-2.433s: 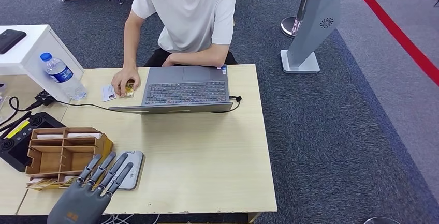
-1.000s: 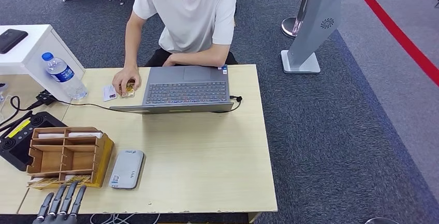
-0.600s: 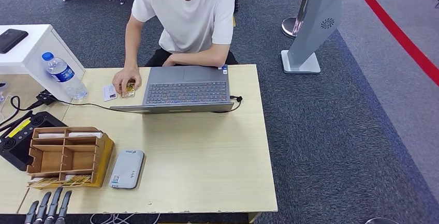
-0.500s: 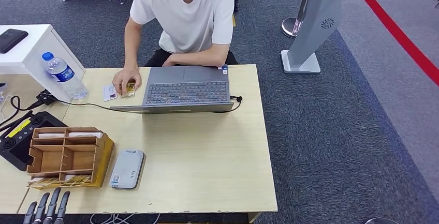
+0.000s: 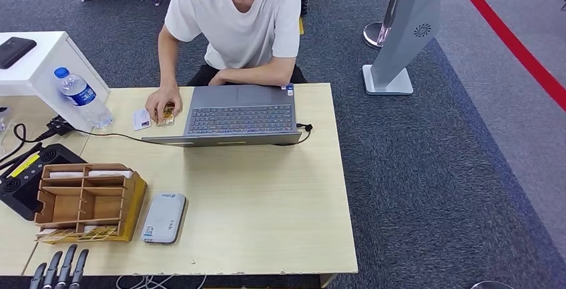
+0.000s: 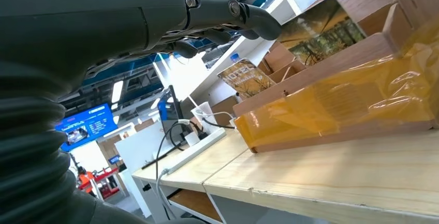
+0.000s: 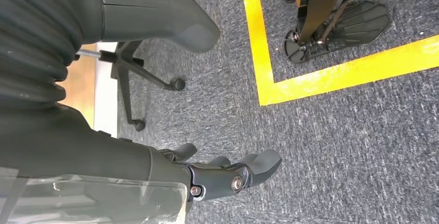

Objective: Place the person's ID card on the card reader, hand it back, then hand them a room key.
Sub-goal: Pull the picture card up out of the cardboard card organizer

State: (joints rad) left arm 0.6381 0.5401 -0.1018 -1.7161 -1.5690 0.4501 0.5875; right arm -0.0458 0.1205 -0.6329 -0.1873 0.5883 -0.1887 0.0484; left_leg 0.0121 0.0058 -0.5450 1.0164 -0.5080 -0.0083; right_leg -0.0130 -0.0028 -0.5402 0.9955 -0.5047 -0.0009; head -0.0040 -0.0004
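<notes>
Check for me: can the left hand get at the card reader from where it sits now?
Probably yes. The left hand is open at the table's near edge, and the card reader lies flat just ahead beside the wooden organizer, with nothing between them.

The left hand point(image 5: 59, 272) sits low at the near edge of the bench, fingers straight, holding nothing. The right hand point(image 7: 207, 175) hangs down, fingers loosely bent, holding nothing.
</notes>
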